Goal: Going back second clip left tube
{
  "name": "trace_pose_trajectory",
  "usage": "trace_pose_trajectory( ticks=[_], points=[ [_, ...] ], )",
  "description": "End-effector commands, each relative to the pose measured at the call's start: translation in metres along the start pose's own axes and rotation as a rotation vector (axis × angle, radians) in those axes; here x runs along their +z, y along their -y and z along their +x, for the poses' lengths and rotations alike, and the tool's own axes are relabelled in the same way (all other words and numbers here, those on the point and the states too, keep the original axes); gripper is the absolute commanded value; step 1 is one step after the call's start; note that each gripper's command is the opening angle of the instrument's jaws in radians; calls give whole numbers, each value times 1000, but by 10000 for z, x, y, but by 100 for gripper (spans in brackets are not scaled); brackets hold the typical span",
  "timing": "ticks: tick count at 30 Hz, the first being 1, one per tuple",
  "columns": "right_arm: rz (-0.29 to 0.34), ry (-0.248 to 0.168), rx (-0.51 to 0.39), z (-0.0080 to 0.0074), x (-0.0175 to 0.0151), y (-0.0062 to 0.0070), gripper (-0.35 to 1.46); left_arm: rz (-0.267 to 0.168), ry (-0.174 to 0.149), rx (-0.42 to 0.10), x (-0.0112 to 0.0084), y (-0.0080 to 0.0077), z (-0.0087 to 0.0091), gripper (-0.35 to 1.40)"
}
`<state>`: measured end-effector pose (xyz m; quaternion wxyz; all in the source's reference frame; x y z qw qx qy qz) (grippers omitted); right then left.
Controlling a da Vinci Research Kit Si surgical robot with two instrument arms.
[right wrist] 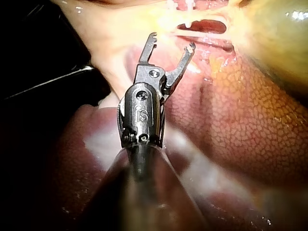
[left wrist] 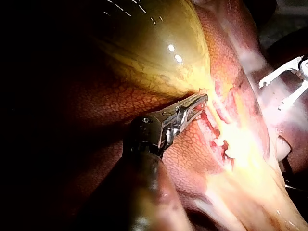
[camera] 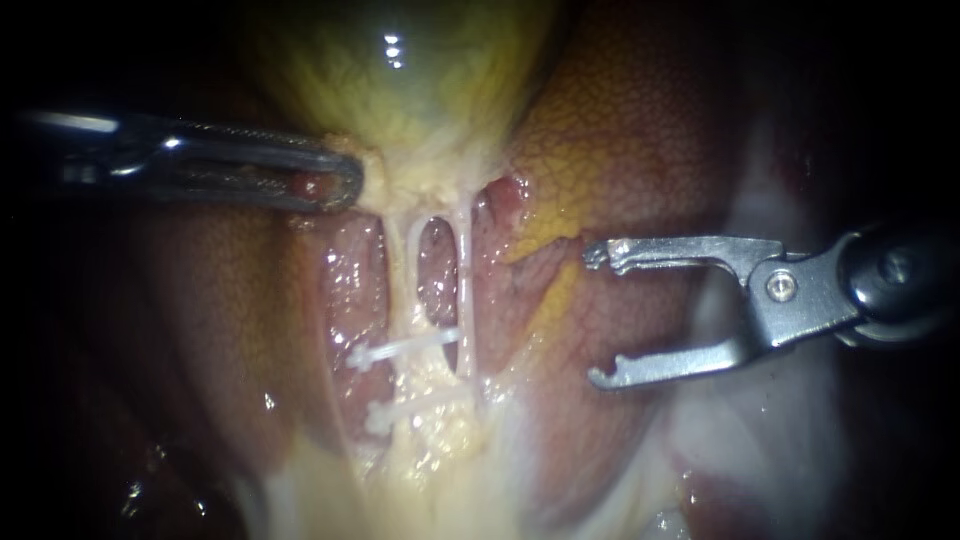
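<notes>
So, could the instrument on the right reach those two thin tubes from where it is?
Probably yes. The right instrument, jaws open and empty, faces the tubes with only bare liver between; the left instrument grips the gallbladder above them.

My left instrument ends in two long, slim jaws of dull silver metal, finely toothed along their edges and slotted down their length, hinged on a darker rounded wrist with a small screw head. My right instrument has two thin, flat jaws of bright steel, each tipped with a small inward hook, joined at an angular plate by a round silver pin. Behind that plate sits a glossy black knuckle with recessed screws and pale lettering, then a dark round shaft.
</notes>
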<state>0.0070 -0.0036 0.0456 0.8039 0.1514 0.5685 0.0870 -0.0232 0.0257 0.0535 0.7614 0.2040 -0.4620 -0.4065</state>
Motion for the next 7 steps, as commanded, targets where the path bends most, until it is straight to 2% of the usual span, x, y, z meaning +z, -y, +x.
trace_pose_trajectory(
  ticks=[1,7],
  points=[
    [3,-1,0,0,0,0,50,1,0,0,0,0,0,-35],
    [6,-2,0,0,-1,0,50,1,0,6,0,-1,0,-35]
  ],
)
